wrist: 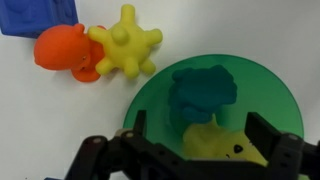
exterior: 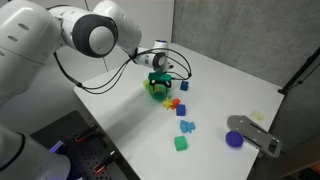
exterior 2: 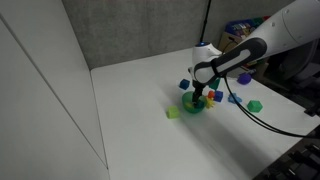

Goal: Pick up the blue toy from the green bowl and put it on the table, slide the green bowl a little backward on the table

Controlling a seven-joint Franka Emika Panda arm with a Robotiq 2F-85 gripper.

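The blue toy [wrist: 203, 92] lies inside the green bowl [wrist: 272, 88], on the part of the bowl's floor farther from my wrist. It touches a yellow toy [wrist: 225, 148] that shares the bowl and sits on the nearer part. My gripper [wrist: 198, 130] is spread wide and grips nothing. In the wrist view one finger [wrist: 135, 125] stands over the bowl's rim on one side, and the other finger stands over the bowl's inside on the opposite side. Both toys are in the gap between the fingers. I cannot tell whether either fingertip touches the bowl.

Just outside the bowl's rim, on the white table [wrist: 235, 28], a yellow spiky ball [wrist: 127, 42] rests against an orange toy [wrist: 65, 50]. A blue block [wrist: 35, 14] lies just beyond the orange toy, farther from the bowl and cut off by the frame's edge. In both exterior views I hang directly over the bowl with my fingers pointing down into it.

In an exterior view a loose line of small pieces runs away from the bowl. It has two blue cubes [exterior: 187, 126] near the bowl and then a green cube [exterior: 181, 144] farther out. A purple round piece [exterior: 234, 139] sits well apart from the bowl.
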